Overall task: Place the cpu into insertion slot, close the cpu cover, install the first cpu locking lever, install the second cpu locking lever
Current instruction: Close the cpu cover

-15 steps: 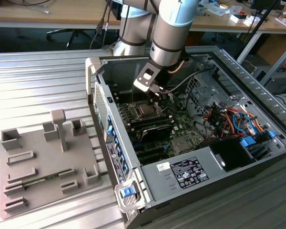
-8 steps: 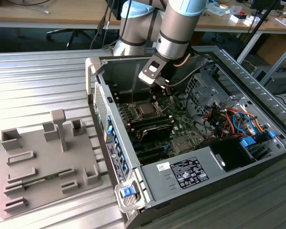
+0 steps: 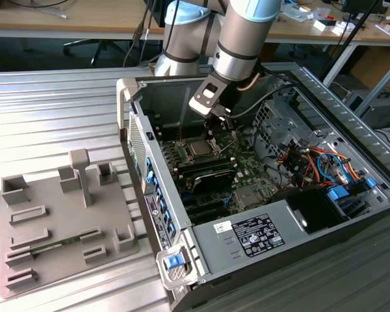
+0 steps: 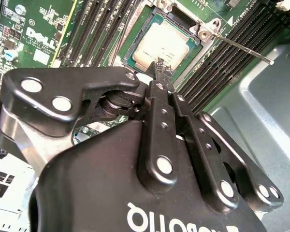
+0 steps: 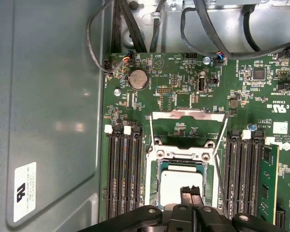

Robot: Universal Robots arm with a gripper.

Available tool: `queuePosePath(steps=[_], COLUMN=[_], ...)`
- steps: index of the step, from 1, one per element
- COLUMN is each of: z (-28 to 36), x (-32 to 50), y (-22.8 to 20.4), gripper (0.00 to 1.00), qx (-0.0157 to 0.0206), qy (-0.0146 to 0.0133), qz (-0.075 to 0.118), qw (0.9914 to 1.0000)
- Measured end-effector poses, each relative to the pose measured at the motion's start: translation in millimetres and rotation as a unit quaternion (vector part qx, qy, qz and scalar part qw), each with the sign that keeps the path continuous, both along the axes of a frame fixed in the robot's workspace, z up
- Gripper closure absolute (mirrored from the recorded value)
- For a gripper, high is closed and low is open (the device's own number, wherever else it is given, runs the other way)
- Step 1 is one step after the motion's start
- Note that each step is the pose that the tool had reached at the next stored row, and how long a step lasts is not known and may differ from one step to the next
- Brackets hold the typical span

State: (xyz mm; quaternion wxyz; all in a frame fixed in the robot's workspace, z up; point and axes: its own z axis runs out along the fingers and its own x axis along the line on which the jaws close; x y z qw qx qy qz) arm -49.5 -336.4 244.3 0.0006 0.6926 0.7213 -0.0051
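Observation:
The cpu (image 5: 176,180) lies flat in the insertion slot (image 5: 157,193) on the green motherboard, silvery top up; it also shows in the second wrist view (image 4: 159,43) and the exterior view (image 3: 199,148). The cpu cover (image 5: 188,115), a thin silvery frame, is swung open and stands back from the socket beyond its hinge. A thin locking lever (image 4: 241,47) sticks out free beside the socket; in the first wrist view a lever (image 5: 221,154) runs along the socket's side. My gripper (image 5: 191,195) hovers just over the chip's near edge, its black fingertips (image 4: 159,67) shut together on nothing.
Black memory slots (image 5: 123,174) flank the socket on both sides. Cables (image 5: 208,29) hang along the case wall behind the board. Drive bays and coloured wiring (image 3: 331,169) fill the case at the exterior view's right. A grey parts fixture (image 3: 58,214) sits outside the case.

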Motion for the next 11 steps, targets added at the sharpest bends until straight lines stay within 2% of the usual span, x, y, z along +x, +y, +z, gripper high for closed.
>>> queuePosePath(steps=[3,8,11], z=[0.1,1.8,4.2], x=[0.1,6.7,16.9], y=[0.0,0.0,0.0], gripper=[0.89,0.89,0.89], qx=[0.0000,0.0000,-0.0001], qy=[0.0000,0.0002,0.0023], qz=[0.000,0.000,0.000], qw=[1.00000,1.00000,1.00000])
